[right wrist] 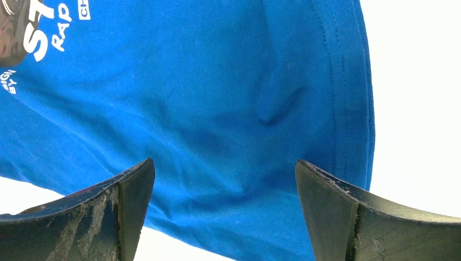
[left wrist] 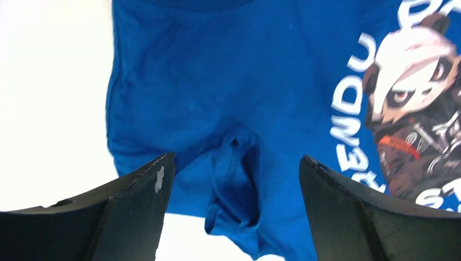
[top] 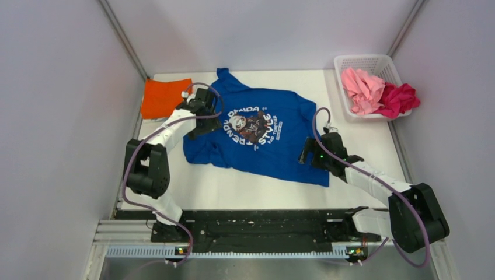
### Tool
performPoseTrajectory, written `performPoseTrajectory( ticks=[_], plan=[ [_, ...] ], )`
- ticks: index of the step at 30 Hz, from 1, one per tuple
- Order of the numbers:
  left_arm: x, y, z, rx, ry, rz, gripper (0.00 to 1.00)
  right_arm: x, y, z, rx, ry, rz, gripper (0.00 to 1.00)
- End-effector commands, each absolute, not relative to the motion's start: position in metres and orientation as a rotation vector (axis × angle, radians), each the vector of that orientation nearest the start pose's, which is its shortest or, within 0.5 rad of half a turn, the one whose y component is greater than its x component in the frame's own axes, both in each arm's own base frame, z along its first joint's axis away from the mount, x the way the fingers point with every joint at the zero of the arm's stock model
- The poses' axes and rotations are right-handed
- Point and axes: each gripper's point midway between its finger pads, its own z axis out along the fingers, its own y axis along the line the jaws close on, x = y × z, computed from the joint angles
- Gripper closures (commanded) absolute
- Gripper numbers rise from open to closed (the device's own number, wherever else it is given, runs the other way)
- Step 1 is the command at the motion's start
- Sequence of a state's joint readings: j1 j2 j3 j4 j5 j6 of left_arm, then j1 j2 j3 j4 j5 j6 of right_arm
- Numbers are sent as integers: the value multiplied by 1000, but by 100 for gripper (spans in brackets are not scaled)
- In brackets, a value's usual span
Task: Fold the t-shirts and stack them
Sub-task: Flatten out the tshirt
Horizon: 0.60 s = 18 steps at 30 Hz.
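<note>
Royal blue t-shirt [top: 257, 137] lies spread print-up in the middle of the white tabletop [top: 233, 189]. White lettering rings a masked panda cartoon; "ENDU" and "RAP" read clearly, as do "PANDA" and "STYLE". Pale grey panel walls [top: 58, 116] close in the table. Four shirts in all: the blue one, a folded orange t-shirt [top: 165, 97] at the far left corner, and a light pink t-shirt [top: 362, 88] and a magenta t-shirt [top: 398, 99] crumpled in the one white lattice plastic basket [top: 365, 60]. The left gripper [left wrist: 234, 163] hangs over the sleeve side and the right gripper [right wrist: 224, 166] over the hem, both spread wide and holding nothing.
</note>
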<state>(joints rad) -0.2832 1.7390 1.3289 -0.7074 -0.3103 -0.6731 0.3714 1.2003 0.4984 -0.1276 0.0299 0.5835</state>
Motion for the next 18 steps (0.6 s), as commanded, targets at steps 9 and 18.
performPoseTrajectory(
  ticks=[9, 18],
  plan=[
    [368, -67, 97, -602, 2487, -59, 19, 275, 129, 39, 243, 2426, 404, 2],
    [375, -80, 55, -508, 2665, -72, 38, 275, 117, 47, 264, 2390, 341, 2]
  ],
)
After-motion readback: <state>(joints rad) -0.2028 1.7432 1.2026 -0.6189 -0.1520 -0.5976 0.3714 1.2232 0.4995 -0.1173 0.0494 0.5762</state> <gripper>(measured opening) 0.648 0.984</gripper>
